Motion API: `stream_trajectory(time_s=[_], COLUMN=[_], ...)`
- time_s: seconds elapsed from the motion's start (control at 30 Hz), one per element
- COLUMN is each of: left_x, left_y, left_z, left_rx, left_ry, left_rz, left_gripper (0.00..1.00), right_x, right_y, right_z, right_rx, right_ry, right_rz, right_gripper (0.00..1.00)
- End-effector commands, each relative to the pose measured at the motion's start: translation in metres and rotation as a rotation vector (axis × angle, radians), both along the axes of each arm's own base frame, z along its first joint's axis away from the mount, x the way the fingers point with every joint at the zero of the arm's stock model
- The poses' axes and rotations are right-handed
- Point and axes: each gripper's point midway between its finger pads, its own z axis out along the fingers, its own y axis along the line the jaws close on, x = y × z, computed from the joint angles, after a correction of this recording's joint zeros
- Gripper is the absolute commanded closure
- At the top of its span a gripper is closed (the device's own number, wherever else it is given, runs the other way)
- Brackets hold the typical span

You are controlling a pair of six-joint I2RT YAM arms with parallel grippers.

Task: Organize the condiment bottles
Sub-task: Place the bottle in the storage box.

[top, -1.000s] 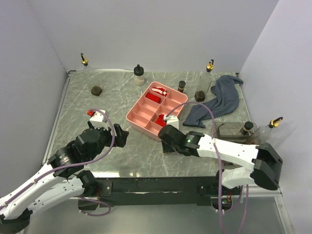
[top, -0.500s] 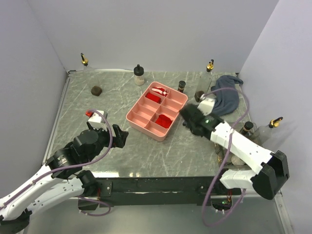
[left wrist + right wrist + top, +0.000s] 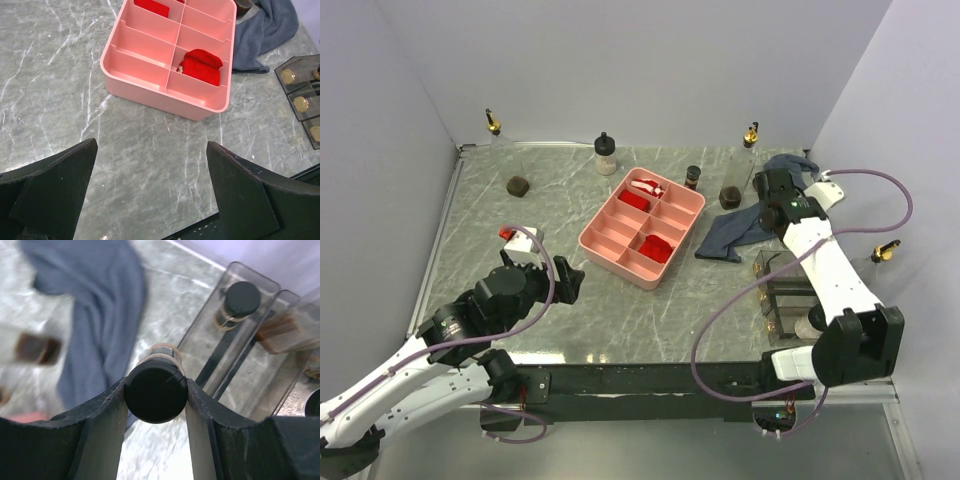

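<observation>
From above, the right gripper (image 3: 767,188) is seen over the crumpled blue-grey cloth (image 3: 738,233), near a tall clear gold-spouted bottle (image 3: 750,141). At the left wrist, the left gripper (image 3: 151,190) is spread wide above the grey marble table (image 3: 150,145), near the pink divided tray (image 3: 150,82). At the right wrist, a small black-capped glass bottle (image 3: 156,388) is pinched between the jaws, beside a smoked clear rack (image 3: 227,355).

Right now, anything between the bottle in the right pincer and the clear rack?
Nothing visible. The right pincer grips the black-capped bottle beside the blue cloth, with the clear rack just ahead. A second capped bottle sits at the nearest slot's far end; the rest looks free.
</observation>
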Motion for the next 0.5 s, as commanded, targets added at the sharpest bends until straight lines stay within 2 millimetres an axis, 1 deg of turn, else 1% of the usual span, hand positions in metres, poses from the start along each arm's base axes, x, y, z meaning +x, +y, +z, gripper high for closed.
stream_trajectory(time_s=[0.0, 0.03, 0.07, 0.17, 0.27, 0.3, 0.47], left_x=[0.002, 0.002, 0.002, 0.002, 0.003, 0.003, 0.003], left_y=[0.003, 0.003, 0.003, 0.004, 0.004, 0.004, 0.005], left_z=[0.001, 0.001, 0.002, 0.001, 0.001, 0.0, -0.001], left_rx=[-0.004, -0.005, -0.01, -0.004, -0.003, 0.0, 0.004], left_ry=[-0.002, -0.003, -0.007, -0.007, -0.006, -0.003, -0.002], left_rz=[0.026, 0.026, 0.026, 0.029, 0.034, 0.034, 0.04], left_gripper=[0.03, 0.03, 0.03, 0.03, 0.03, 0.03, 0.03], right_x=[0.011, 0.011, 0.011, 0.012, 0.015, 0.014, 0.019], right_y=[-0.027, -0.034, -0.037, -0.048, -0.052, -0.058, -0.064], right_z=[-0.003, -0.006, -0.013, -0.023, -0.028, -0.03, -0.041], right_rx=[-0.02, -0.017, -0.018, -0.018, -0.018, -0.008, 0.026], right_ry=[-0.018, -0.017, 0.001, 0.011, 0.014, 0.018, 0.016], right_rz=[-0.099, -0.119, -0.126, -0.151, -0.15, -0.163, -0.15], right_gripper=[1.0, 1.0, 1.0, 1.0, 1.0, 1.0, 1.0])
